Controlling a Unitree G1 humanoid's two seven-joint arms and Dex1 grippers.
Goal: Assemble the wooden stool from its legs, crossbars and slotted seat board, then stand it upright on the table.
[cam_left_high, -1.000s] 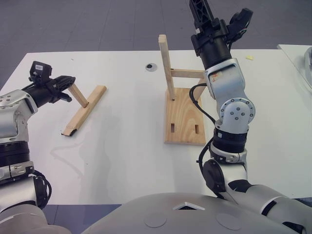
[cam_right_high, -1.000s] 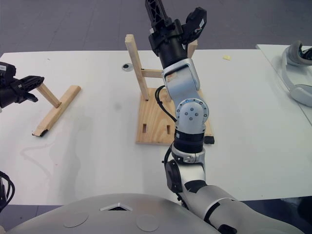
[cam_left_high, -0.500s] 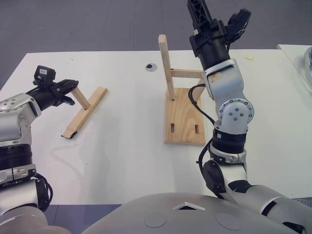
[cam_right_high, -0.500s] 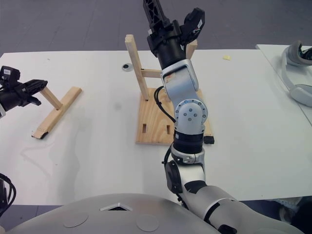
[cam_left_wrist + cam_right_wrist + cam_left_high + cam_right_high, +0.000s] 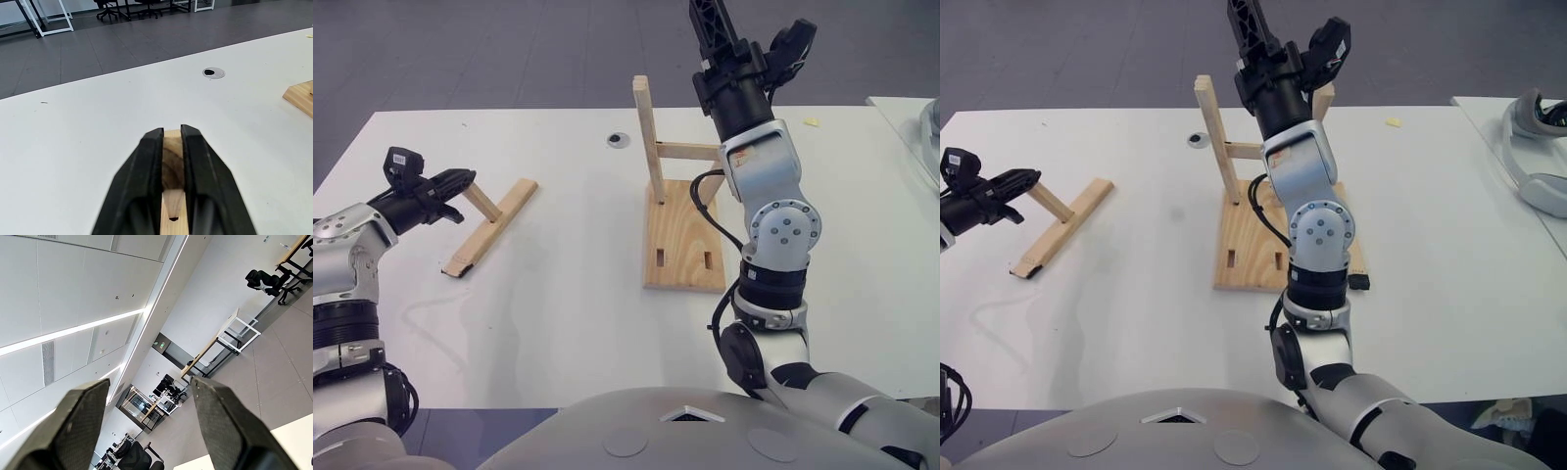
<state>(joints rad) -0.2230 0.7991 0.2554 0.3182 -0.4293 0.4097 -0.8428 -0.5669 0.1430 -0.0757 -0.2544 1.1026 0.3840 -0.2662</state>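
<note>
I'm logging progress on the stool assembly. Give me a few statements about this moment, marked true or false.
1. The left hand is shut on the loose leg piece. True.
2. The right hand grips the upright leg. False: it is open above that leg, holding nothing.
3. The seat board lies flat on the table. True.
4. Every slot in the seat board is filled. False: the two slots nearest the robot are empty.

Your right arm hides one leg of the standing pale wooden leg frame (image 5: 649,137) and one edge of the flat slotted seat board (image 5: 680,240).
</note>
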